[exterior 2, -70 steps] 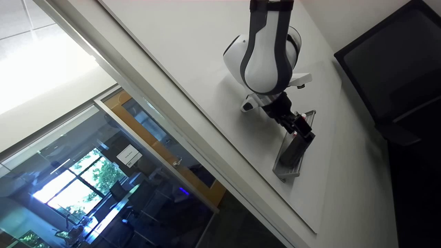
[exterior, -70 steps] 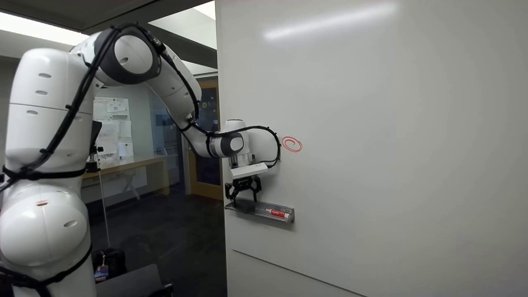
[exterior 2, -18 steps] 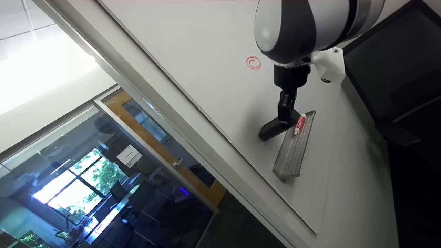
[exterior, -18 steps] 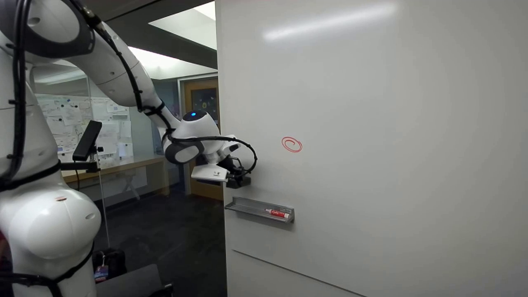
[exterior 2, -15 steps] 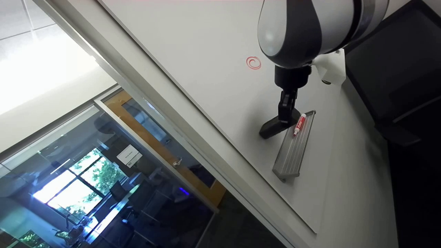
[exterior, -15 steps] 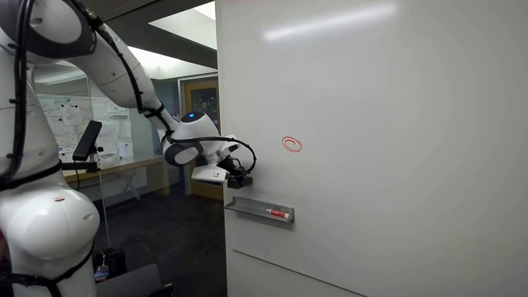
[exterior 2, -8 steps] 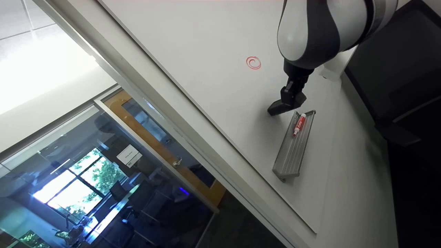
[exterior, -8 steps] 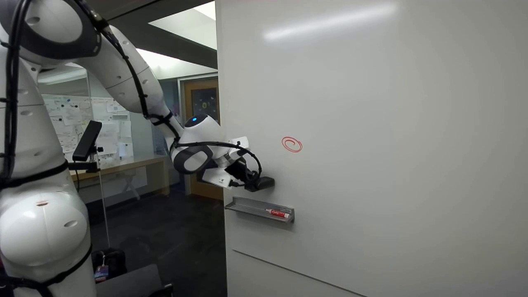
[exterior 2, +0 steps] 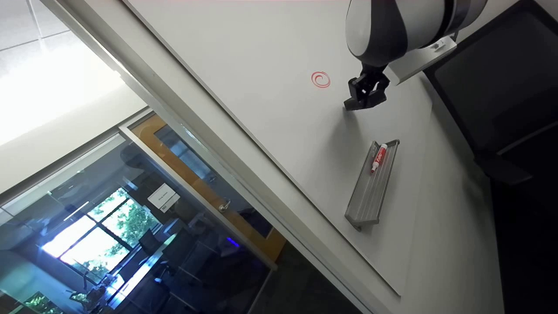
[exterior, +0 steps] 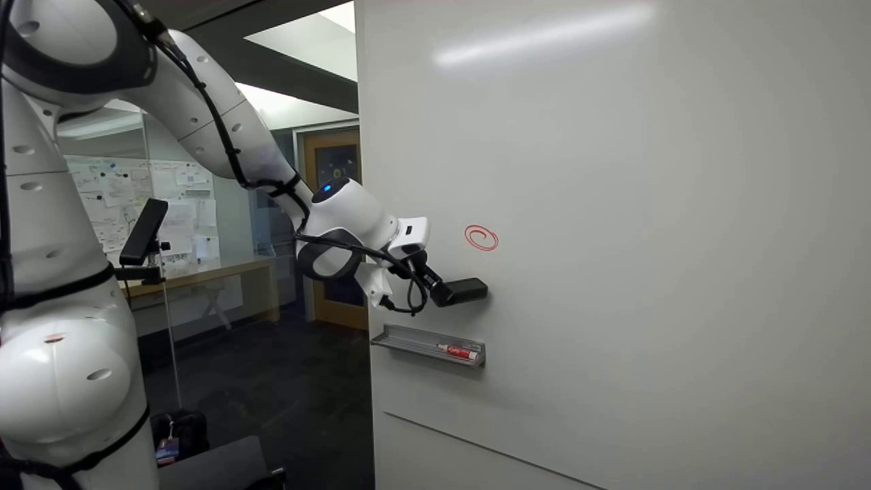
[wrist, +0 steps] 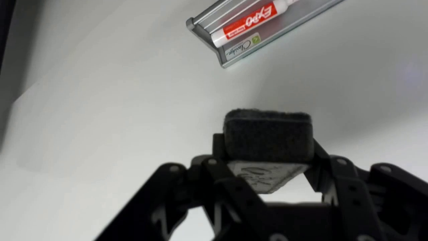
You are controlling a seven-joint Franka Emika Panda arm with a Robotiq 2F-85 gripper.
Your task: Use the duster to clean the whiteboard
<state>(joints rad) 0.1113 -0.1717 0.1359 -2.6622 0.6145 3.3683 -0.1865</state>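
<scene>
Duster (exterior: 466,291), pinched from both sides by the gripper (wrist: 269,150), sits below the red spiral (exterior: 482,238) and above the ledge (exterior: 408,344); whether it touches the whiteboard (exterior: 646,272) cannot be told. Probable faults: its apparent tilt may let only an edge wipe, leaving the red spiral half erased; hard pressing could twist the duster within that two-sided hold.
</scene>
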